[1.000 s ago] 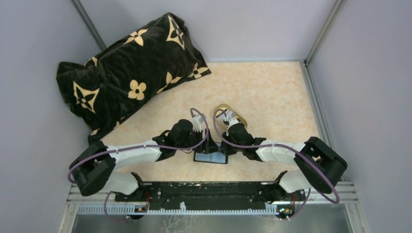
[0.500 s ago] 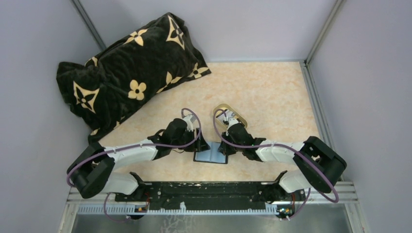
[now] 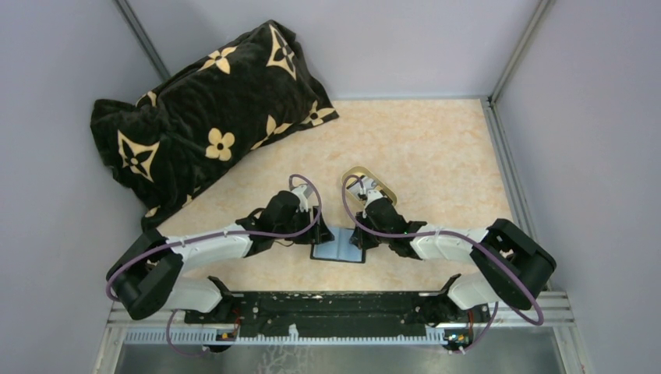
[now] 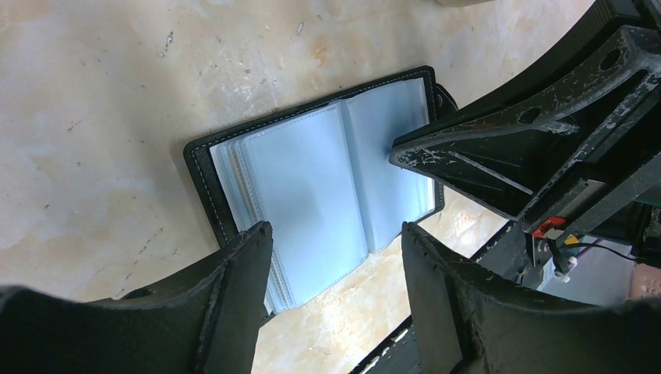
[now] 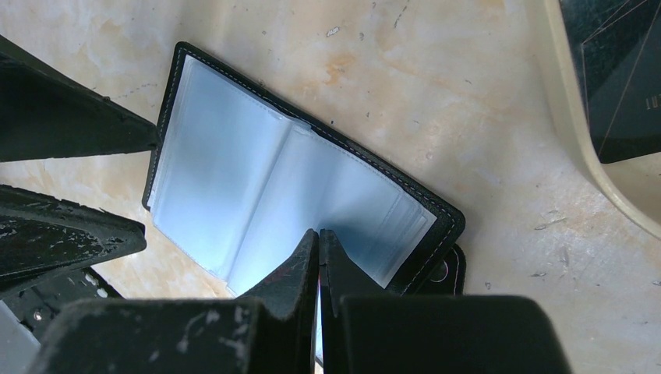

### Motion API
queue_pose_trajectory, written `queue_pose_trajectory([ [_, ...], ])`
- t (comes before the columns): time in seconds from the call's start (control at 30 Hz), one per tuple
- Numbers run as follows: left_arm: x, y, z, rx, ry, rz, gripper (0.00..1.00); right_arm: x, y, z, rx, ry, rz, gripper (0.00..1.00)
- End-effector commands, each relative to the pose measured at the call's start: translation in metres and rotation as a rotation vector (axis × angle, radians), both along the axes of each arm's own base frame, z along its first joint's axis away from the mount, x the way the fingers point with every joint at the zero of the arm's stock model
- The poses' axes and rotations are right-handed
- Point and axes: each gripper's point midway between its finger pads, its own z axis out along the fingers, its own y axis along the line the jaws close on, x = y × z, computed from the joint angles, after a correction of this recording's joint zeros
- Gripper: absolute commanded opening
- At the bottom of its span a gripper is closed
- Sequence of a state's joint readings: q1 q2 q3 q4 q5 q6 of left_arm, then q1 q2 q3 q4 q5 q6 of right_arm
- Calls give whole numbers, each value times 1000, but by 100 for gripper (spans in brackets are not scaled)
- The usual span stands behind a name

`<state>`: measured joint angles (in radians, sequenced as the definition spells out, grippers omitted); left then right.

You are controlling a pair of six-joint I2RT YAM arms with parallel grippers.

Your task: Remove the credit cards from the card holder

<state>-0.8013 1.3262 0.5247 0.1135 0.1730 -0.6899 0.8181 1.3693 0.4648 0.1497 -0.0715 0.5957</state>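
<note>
Since a second ago, the left claw [image 3: 323, 233] has drawn back a little to the left, off the top of the card holder [image 3: 338, 252], so more of the holder shows from above; the right claw [image 3: 358, 238] and the holder itself sit where they were. From my seat, the card holder [image 4: 312, 179] lies opened flat on the tabletop [image 3: 436, 156], near the middle and close to the arm bases, between the two claws, black cover down and its pale bluish clear pages [image 5: 226, 164] fanned upward. Whether anything is tucked in those pages I cannot tell. The left claw [image 4: 337, 234] stands well open, one finger on each side of the holder's left-hand pages, gripping nothing. The right claw [image 5: 318, 234] is pressed fully shut, fingers together, its tips down on the right-hand page; it appears to touch the page but has hold of nothing. Just beyond the right claw sits a gold-rimmed oval tray [image 3: 348, 174], apart from the holder. A big black flowered pillow [image 3: 203, 109] lies at the far left.
</note>
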Motion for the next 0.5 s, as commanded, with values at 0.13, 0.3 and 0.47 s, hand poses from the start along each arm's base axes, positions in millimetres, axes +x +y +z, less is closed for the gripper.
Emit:
queue_pose_trajectory([
  [0.13,-6,-3,-7,-21,27,-22,68,-9,-7,-8,-31,18,3,0],
  [0.3,-7,-5,-9,-25,35,-28,68,-9,-7,-9,-35,20,3,0],
  [0.47,-6,-7,-7,-31,33,-34,67,-9,-8,-10,-36,22,2,0],
])
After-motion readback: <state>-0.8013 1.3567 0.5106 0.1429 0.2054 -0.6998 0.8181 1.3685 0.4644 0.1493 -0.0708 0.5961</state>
